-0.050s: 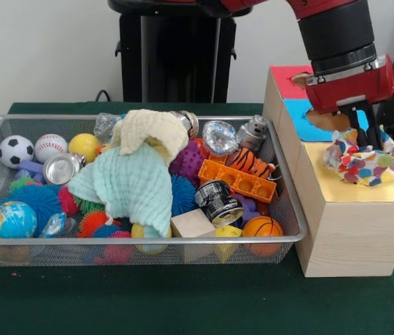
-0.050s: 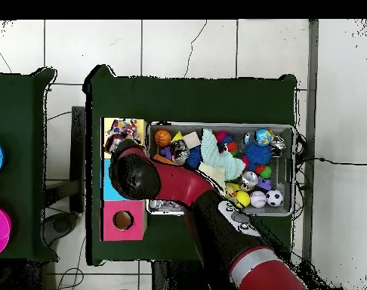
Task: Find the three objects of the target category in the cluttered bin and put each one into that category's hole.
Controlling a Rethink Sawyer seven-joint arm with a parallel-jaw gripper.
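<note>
A spotted multicoloured cloth (image 1: 364, 162) lies bunched on the yellow section (image 1: 364, 192) of the wooden box. My gripper (image 1: 366, 136) comes down at a slant into the top of it and is shut on the spotted cloth. From above, the cloth (image 2: 120, 130) shows on the yellow section just past the arm's wrist (image 2: 134, 172), which hides the gripper. In the wire bin (image 1: 291, 188), a cream cloth (image 1: 151, 129) lies over a mint-green cloth (image 1: 130, 181) on top of the pile.
The box also has a blue section (image 1: 308, 122) and a red one (image 1: 287, 80); the overhead view shows a round hole (image 2: 123, 220) in the red one. The bin holds balls, spiky toys, cans, an orange brick (image 1: 238, 180) and a wooden cube (image 1: 192, 225).
</note>
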